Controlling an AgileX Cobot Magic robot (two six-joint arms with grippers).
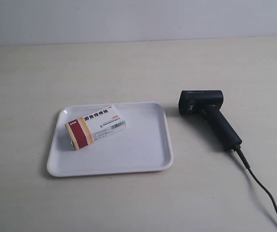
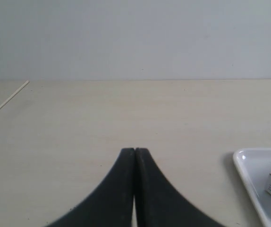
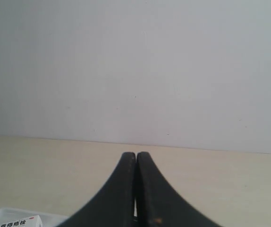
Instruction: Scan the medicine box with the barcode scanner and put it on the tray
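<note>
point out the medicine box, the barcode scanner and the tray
medicine box (image 1: pixel 96 126), exterior view, on its white top face
barcode scanner (image 1: pixel 200 102), exterior view, on its blocky head
tray (image 1: pixel 143 145), exterior view, on the bare floor beside the box

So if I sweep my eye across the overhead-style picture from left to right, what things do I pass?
Tray with the medicine box lying on it → barcode scanner → its cable trailing off to the right.

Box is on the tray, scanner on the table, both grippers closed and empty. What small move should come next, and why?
Probably open the right gripper and start it toward the barcode scanner: the scanner lies untouched on the table beside the tray, the medicine box rests on the tray, and both grippers, the left gripper too, are shut on nothing.
</note>
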